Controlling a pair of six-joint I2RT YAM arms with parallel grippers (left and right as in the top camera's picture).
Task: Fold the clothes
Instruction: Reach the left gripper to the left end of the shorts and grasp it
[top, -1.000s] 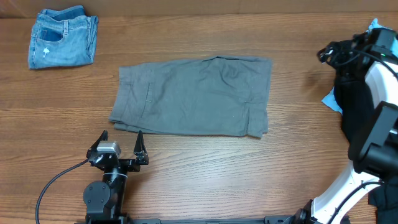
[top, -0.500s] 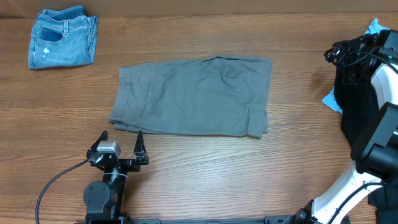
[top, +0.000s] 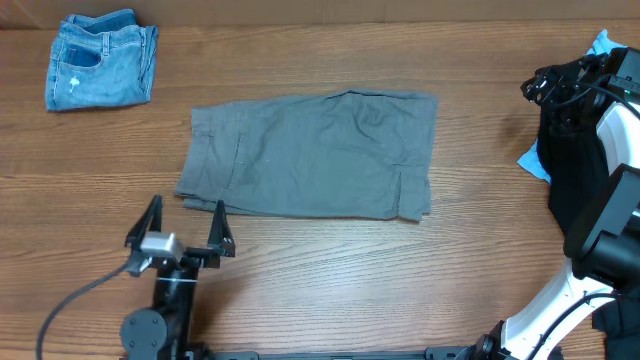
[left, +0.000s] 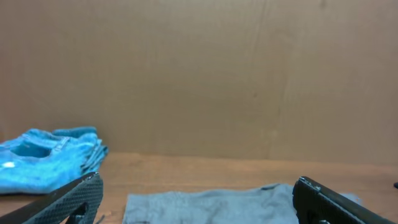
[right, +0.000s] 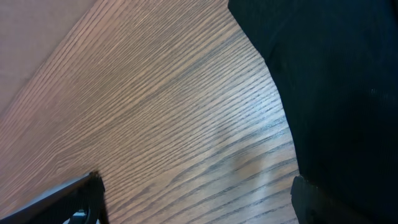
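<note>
The grey shorts (top: 312, 153) lie flat, folded in half, in the middle of the table; they also show in the left wrist view (left: 211, 204). My left gripper (top: 185, 218) is open and empty just in front of their near left corner, its fingers apart in the left wrist view (left: 199, 205). My right gripper (right: 196, 202) is open and empty above bare wood beside a black garment (right: 336, 87). In the overhead view the right arm (top: 575, 85) is at the far right over the black garment (top: 570, 170).
Small faded-denim shorts (top: 100, 60) lie folded at the back left, also in the left wrist view (left: 46, 158). Light-blue cloth (top: 530, 158) peeks from under the black garment at the right edge. A brown wall stands behind the table.
My left gripper has lifted and shifted slightly left, toward the shorts' near left corner. The right arm moved a little to the right earlier and is still now.
</note>
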